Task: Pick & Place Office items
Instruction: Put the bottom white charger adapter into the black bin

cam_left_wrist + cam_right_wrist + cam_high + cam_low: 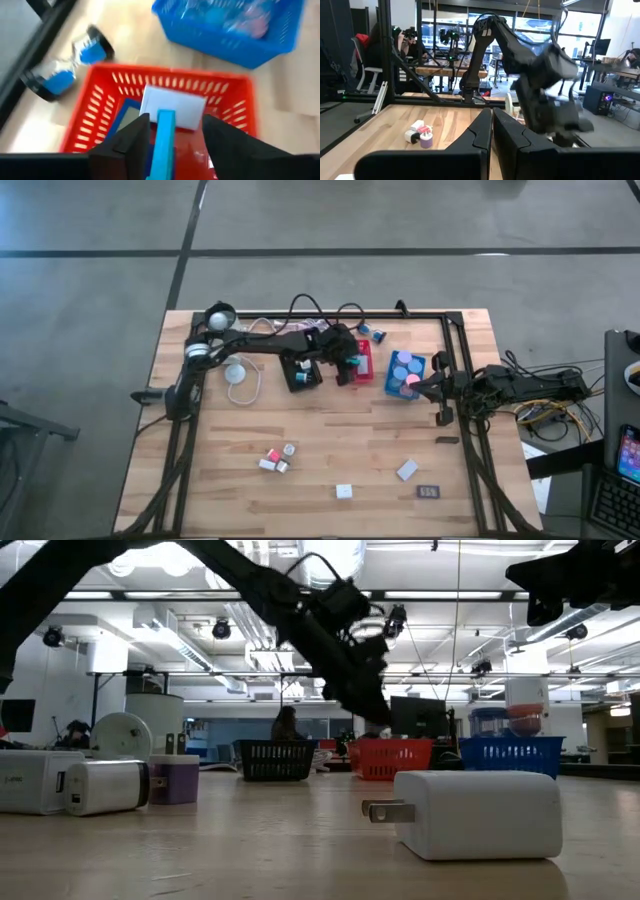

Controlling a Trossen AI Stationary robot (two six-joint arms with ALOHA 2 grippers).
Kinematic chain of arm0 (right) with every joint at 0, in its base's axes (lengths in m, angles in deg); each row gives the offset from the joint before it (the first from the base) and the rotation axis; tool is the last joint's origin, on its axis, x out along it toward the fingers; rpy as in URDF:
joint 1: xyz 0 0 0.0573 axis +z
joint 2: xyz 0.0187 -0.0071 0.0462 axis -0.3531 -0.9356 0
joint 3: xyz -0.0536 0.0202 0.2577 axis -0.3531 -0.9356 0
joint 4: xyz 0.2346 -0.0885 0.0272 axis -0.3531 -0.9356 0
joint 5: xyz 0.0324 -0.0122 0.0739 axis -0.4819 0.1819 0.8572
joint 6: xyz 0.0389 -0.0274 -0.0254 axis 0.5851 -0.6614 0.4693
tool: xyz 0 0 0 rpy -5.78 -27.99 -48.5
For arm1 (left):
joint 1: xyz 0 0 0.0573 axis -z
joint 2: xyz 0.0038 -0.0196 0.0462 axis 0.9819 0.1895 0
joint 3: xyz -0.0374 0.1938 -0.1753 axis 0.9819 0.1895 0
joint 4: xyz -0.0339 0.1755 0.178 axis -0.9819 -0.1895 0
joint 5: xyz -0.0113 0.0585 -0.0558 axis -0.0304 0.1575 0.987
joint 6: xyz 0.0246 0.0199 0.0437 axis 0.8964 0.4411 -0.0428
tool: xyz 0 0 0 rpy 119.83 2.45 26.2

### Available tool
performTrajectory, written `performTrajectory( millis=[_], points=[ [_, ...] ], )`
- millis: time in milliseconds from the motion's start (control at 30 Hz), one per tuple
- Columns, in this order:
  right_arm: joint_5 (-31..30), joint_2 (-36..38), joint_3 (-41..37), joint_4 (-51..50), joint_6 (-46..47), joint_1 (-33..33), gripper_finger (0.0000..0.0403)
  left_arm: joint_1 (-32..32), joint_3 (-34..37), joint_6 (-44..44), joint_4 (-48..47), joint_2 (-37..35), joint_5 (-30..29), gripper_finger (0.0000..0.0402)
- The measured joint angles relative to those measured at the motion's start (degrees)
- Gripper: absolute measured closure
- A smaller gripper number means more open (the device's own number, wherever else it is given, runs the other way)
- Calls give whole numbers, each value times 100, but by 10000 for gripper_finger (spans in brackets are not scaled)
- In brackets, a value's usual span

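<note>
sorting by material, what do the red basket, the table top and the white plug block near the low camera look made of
Red basket: probably moulded plastic, with even slotted walls and a uniform colour. Table top: wood, pale planks with visible grain and seams. White plug block: likely smooth matte plastic shell, with metal prongs.

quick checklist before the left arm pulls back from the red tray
1. Left gripper over the red tray: ok.
2. Jaws parted around the teal block: ok.
3. Teal block fully let go and resting in the tray: cannot tell.
4. White block already inside the tray: ok.
5. Right gripper parked shut at the table's right edge, beside the blue tray: ok.
6. Loose items left on the table, such as the white charger: not ok.
</note>
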Motion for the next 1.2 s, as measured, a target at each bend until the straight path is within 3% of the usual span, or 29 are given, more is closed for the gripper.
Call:
performTrajectory(
  millis=[167, 300, 433, 567, 633, 833, 1000, 1200],
  points=[
    [3, 2, 0, 3, 29, 0, 392, 42, 9, -49, -713, -758, 514, 184],
    [9, 3, 0, -3, 68, 0, 392, 142, 162, -32, -1238, -1775, 669, 201],
    [24, 2, 0, 55, 69, 0, 392, 292, 567, -33, -1247, -2867, 728, 266],
    [38, 4, 0, 204, 9, 0, 392, 317, 887, -97, -1302, -3872, 710, 369],
    [40, 3, 0, 270, 27, 0, 392, 310, 1063, -119, -1324, -4331, 648, 390],
    [51, 3, 0, 348, 28, 0, 392, 461, 2020, 174, -1256, -5721, 593, 396],
    [54, 2, 0, 355, 37, 0, 392, 674, 3266, 149, -551, -6892, 235, 398],
    [55, 4, 0, 355, 42, 0, 392, 769, 4053, 151, -120, -7689, -148, 399]
  ],
)
